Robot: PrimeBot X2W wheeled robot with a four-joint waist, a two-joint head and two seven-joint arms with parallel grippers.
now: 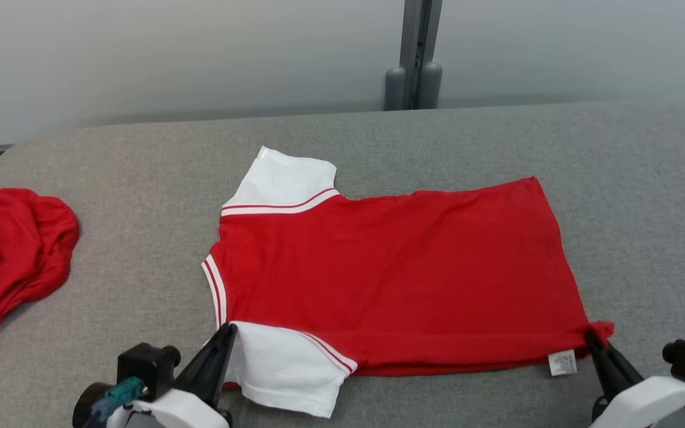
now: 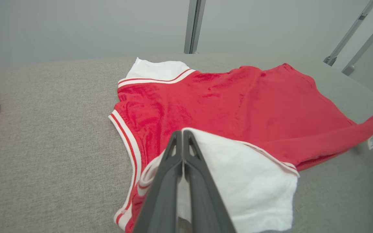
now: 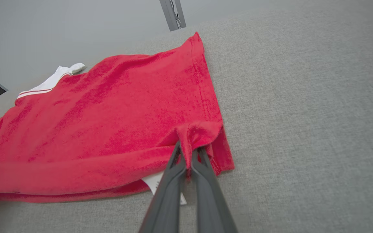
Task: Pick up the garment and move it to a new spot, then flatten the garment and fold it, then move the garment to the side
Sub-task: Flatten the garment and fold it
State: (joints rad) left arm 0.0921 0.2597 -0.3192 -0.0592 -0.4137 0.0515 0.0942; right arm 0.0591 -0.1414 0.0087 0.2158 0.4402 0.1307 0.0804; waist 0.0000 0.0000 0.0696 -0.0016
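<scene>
While your garment [image 1: 390, 273] lies flat on the worktop [image 1: 110, 285], your left fingers [image 2: 167, 174] clamp its near white sleeve [image 1: 283, 368] and your right fingers [image 3: 206, 191] pinch the near right hem corner [image 3: 199, 132], bunching it. Print on the label [image 1: 562, 362] is too small to read. Far left, another red cloth [image 1: 9, 249] is cut off by the frame.

head view looks down from above; both wrist views sit low, close, sharing the garment [image 1: 390, 279].
</scene>
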